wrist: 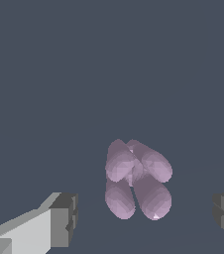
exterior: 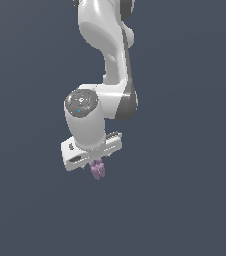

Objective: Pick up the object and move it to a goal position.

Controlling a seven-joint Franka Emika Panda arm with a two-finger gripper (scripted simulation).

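Note:
The object (wrist: pixel 136 179) is a small pale pinkish-purple cluster of rounded lobes lying on the flat dark grey surface. In the wrist view it sits between my two dark finger pads (wrist: pixel 64 218), with a clear gap on each side, nearer to the one that shows in full. My gripper (wrist: pixel 146 218) is open and touches nothing. In the exterior view the object (exterior: pixel 98 170) shows just under the white hand of the gripper (exterior: pixel 97 165), which points straight down over it. The fingers themselves are hard to make out in that view.
The white arm (exterior: pixel 110 55) rises from the hand toward the top of the exterior view. A plain dark grey surface (exterior: pixel 185 200) fills the rest of both views.

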